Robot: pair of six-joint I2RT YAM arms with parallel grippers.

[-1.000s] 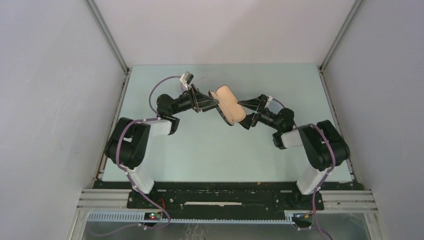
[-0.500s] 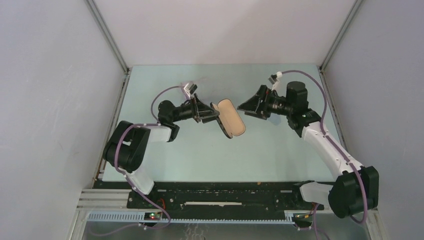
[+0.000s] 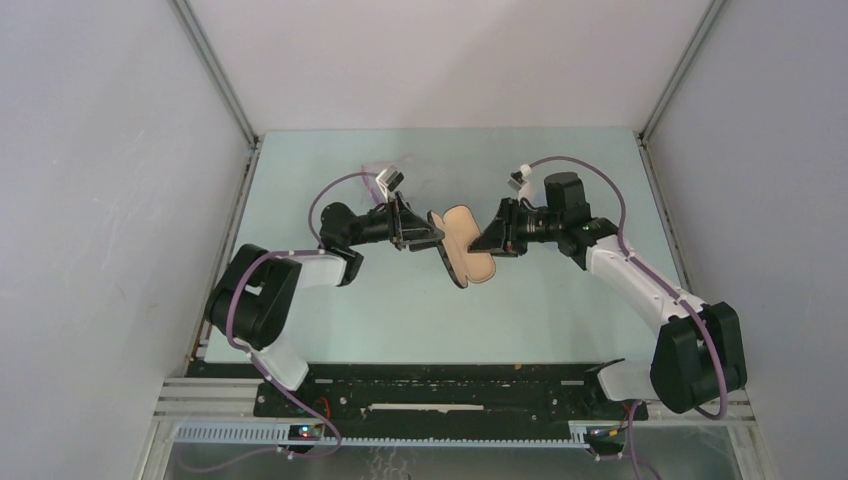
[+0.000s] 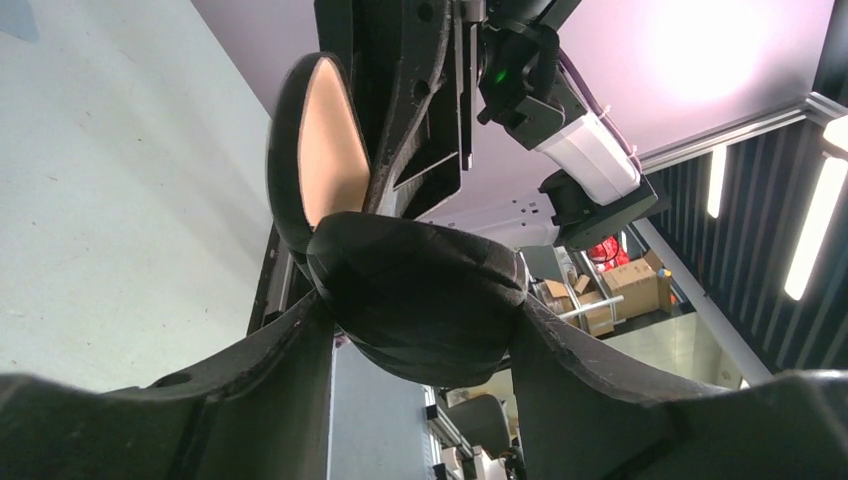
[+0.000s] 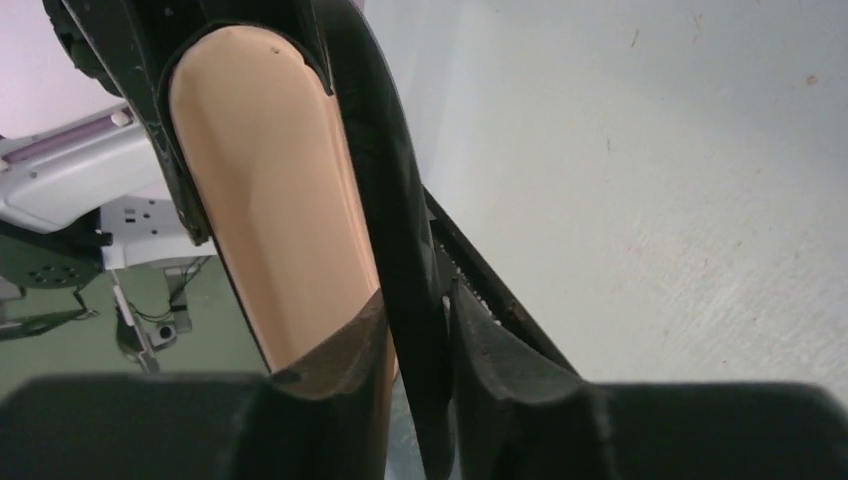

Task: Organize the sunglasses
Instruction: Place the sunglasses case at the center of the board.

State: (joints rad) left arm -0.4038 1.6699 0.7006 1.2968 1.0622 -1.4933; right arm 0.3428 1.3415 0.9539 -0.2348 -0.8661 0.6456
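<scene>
Table: pale, beneath both arms.
Case: black, tan-lined, open, mid-table between the grippers.
Right gripper: fingers pinching the case's right rim.
Left gripper: clamped on the case's left end.
Sunglasses: in no view, so I cannot tell where they are.

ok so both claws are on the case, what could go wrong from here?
1. The right claw pinches only the thin rim of the open case, so it may slip off.
2. The left claw holds the case's other end. Opposed pulls could twist the case or wrench it loose.
3. The sunglasses show in no view. If they lie inside, tilting the case could spill them.
</scene>
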